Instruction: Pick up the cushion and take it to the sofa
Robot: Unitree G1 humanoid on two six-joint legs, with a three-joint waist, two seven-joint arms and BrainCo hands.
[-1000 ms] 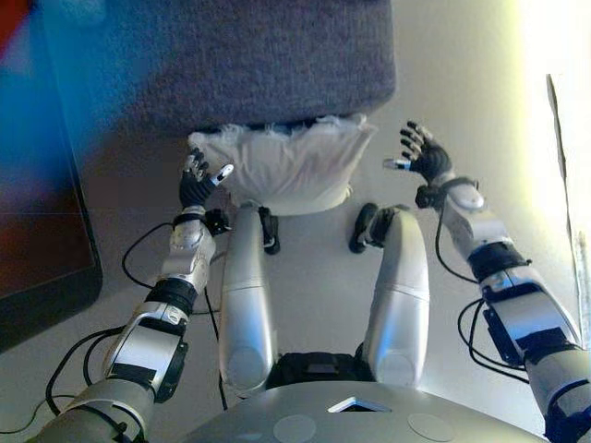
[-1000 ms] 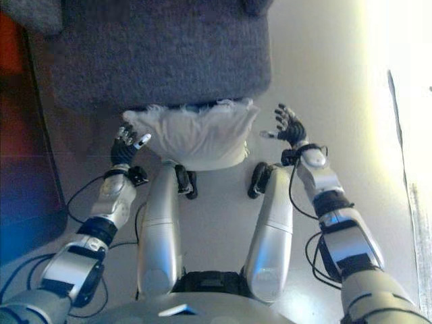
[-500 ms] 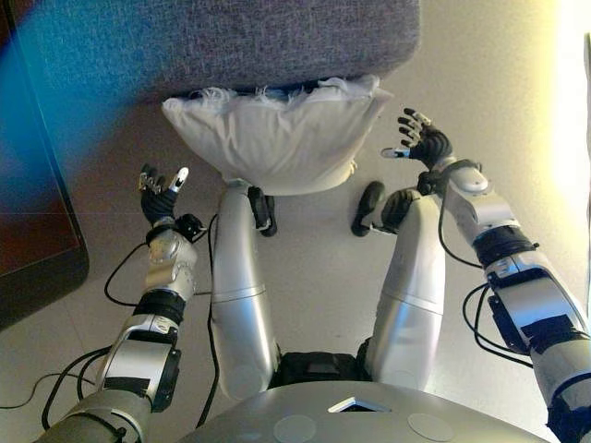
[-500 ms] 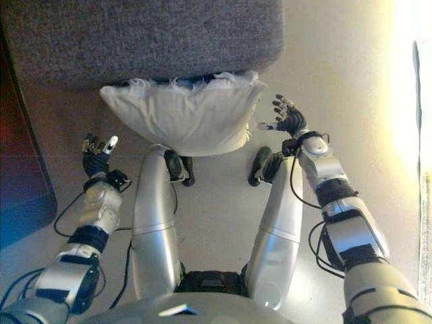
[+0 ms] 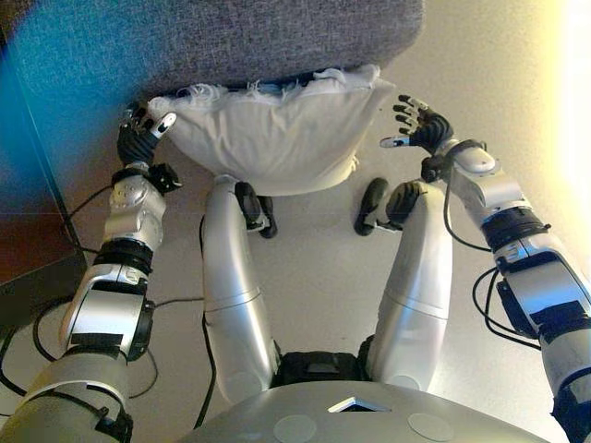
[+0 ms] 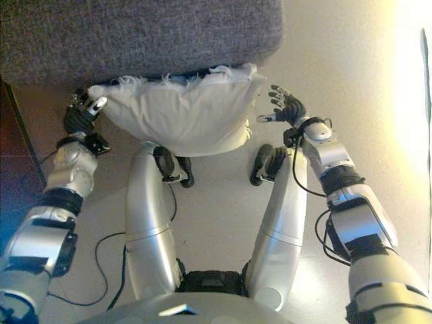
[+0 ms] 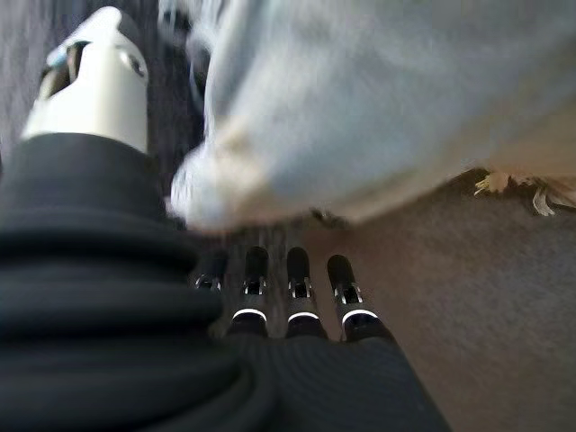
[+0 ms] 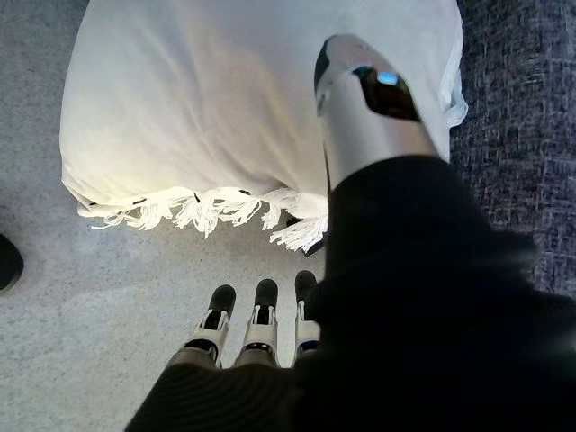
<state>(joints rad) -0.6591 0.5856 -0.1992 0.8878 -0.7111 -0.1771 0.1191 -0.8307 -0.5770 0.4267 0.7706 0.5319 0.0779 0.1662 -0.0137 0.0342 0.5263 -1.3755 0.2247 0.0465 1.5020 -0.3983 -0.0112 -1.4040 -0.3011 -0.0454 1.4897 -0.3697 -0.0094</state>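
A white fringed cushion [image 5: 277, 138] lies on the floor against the front of the grey sofa [image 5: 231, 41], straight ahead of me. My left hand [image 5: 138, 137] is open at the cushion's left corner, fingers straight, touching or almost touching it; the cushion also shows in the left wrist view [image 7: 378, 99]. My right hand [image 5: 420, 125] is open just off the cushion's right edge, a small gap between them. In the right wrist view the cushion [image 8: 225, 99] lies past my straight fingers [image 8: 256, 324], its fringe over the floor.
The sofa's grey base [image 6: 135, 34] fills the far side. A dark flat object [image 5: 28, 268] lies on the floor at the left. Pale floor [image 5: 480, 55] extends to the right of the sofa.
My left hand has moved down and forward from beside my leg to the cushion's left corner. My right hand has stayed near the right edge. The camera has shifted slightly.
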